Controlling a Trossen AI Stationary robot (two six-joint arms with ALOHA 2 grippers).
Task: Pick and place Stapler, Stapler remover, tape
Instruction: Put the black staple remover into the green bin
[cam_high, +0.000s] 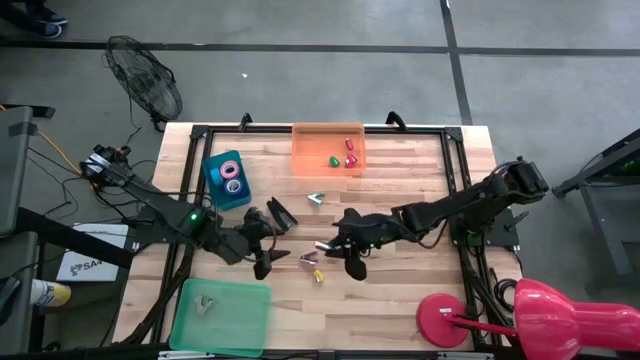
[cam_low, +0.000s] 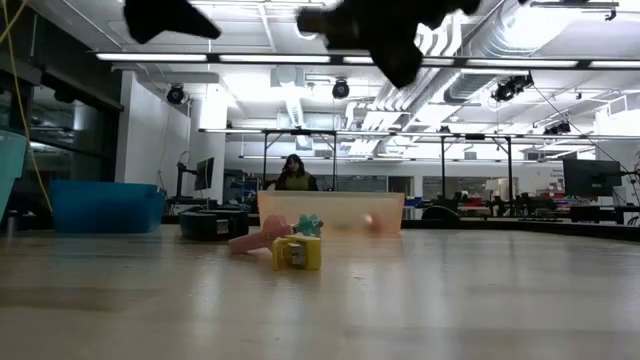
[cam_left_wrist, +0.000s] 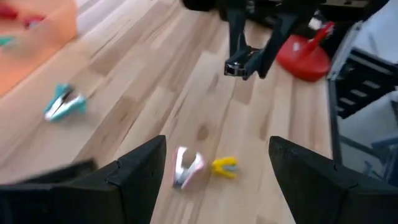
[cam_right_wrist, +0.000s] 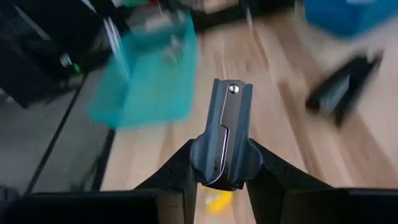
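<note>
My right gripper (cam_high: 337, 245) hangs above mid-table, shut on a dark grey stapler remover (cam_right_wrist: 227, 130). My left gripper (cam_high: 266, 246) is open just left of it and holds nothing. On the wood below lie a pink remover (cam_left_wrist: 186, 167) and a yellow remover (cam_left_wrist: 224, 167), with a teal one (cam_high: 316, 198) farther back. The black stapler (cam_high: 280, 212) lies flat between the arms. Tape rolls (cam_high: 232, 172) sit in the blue bin (cam_high: 212, 185). My right gripper pinches the dark remover's rear, wider end (cam_right_wrist: 214, 163) between its two fingers. The remover's riveted tip (cam_right_wrist: 233, 89) sticks out forward past the fingertips, in line with them. It is lifted clear of the table, and the gripper slants down toward the table's left.
An orange tray (cam_high: 305, 160) with small coloured pieces stands at the far edge. A green tray (cam_high: 240, 325) with a silvery piece lies near left. A red lamp (cam_high: 520, 312) stands at the near right corner. Black frame rails run along the table's sides.
</note>
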